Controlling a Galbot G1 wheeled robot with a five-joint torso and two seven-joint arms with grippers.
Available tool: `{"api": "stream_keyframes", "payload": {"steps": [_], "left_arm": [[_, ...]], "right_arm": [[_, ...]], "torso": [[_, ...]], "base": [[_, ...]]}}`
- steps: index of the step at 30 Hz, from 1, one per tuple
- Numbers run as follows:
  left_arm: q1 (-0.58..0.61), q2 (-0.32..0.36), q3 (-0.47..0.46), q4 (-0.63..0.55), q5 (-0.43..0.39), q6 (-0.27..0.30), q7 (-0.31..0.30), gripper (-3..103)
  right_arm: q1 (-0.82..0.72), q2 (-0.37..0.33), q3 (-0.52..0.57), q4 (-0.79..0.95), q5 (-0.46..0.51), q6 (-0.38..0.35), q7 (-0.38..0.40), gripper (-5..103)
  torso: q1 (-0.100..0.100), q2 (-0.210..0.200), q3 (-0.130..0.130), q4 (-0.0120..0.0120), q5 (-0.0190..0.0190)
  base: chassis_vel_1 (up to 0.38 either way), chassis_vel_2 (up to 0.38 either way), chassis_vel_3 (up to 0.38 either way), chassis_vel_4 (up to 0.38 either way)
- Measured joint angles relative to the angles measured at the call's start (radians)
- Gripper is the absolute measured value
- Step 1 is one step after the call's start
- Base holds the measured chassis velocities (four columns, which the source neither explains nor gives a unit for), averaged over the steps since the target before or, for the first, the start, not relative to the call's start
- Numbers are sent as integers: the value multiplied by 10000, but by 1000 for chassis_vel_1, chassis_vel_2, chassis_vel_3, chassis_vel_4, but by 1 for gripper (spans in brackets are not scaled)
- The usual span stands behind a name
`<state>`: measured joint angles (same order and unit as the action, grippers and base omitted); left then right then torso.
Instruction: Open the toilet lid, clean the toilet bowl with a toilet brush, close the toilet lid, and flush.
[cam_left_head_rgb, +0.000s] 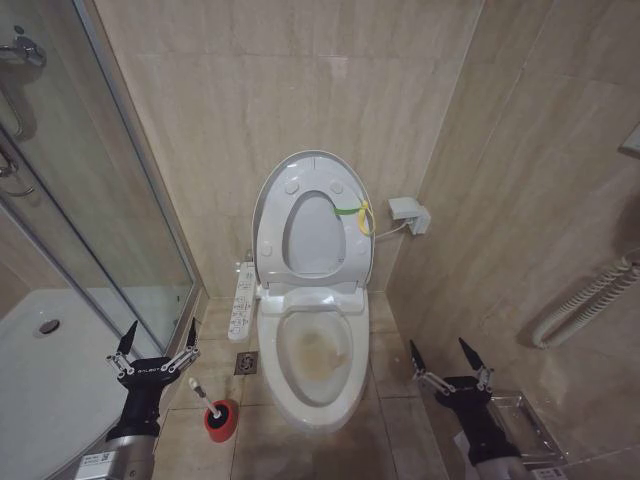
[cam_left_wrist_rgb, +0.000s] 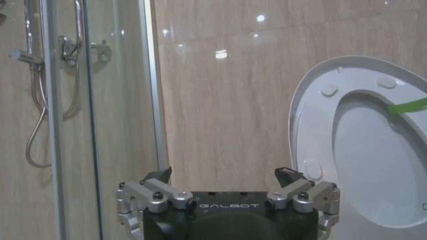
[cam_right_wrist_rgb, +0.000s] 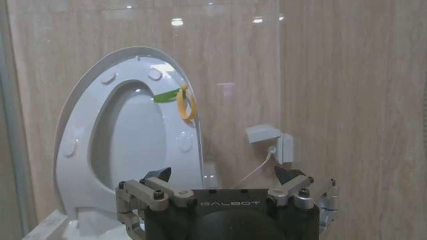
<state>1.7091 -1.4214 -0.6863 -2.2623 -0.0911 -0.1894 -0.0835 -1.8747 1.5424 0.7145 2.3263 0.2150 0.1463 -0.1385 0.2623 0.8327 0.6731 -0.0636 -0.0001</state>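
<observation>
Nearest the head camera, at the lower left, the left gripper (cam_left_head_rgb: 157, 340) hangs well above the floor tiles with its two black fingers (cam_left_head_rgb: 126, 338) spread wide and released, grasping nothing; behind it stands the glass shower door (cam_left_head_rgb: 70, 190), and the white shower tray (cam_left_head_rgb: 40, 370) lies under that glass. Just to the right of this gripper, the toilet brush (cam_left_head_rgb: 203, 396) leans with its thin white handle tilted up and to the left, its lower end sitting in a small red holder (cam_left_head_rgb: 221, 421) on the floor, apart from the fingers. Further right, a white control strip (cam_left_head_rgb: 243, 300) is attached beside the toilet. At the centre, the toilet bowl (cam_left_head_rgb: 318, 352) stands open, white with brownish-yellow staining inside. Above it the toilet lid (cam_left_head_rgb: 312, 222) is raised upright against the beige wall together with the ring seat (cam_left_head_rgb: 300, 205), small round bumpers showing, and a yellow-green strap (cam_left_head_rgb: 352, 212) is at its right edge. Beyond the strap, a white wall socket box (cam_left_head_rgb: 410, 214) is fixed in the corner, with a thin cable running toward the toilet. At the lower right, the right gripper (cam_left_head_rgb: 446, 359) hovers well above the floor beside the bowl, fingers likewise parted and empty.
</observation>
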Motion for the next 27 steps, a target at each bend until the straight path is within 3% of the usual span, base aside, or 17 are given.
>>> {"api": "stream_keyframes", "payload": {"steps": [27], "left_arm": [[0,0,0,0,0,0,0,100]], "right_arm": [[74,-33,-51,157,211,171,129,100]], "torso": [[0,0,0,0,1]], "base": [[0,0,0,0]]}}
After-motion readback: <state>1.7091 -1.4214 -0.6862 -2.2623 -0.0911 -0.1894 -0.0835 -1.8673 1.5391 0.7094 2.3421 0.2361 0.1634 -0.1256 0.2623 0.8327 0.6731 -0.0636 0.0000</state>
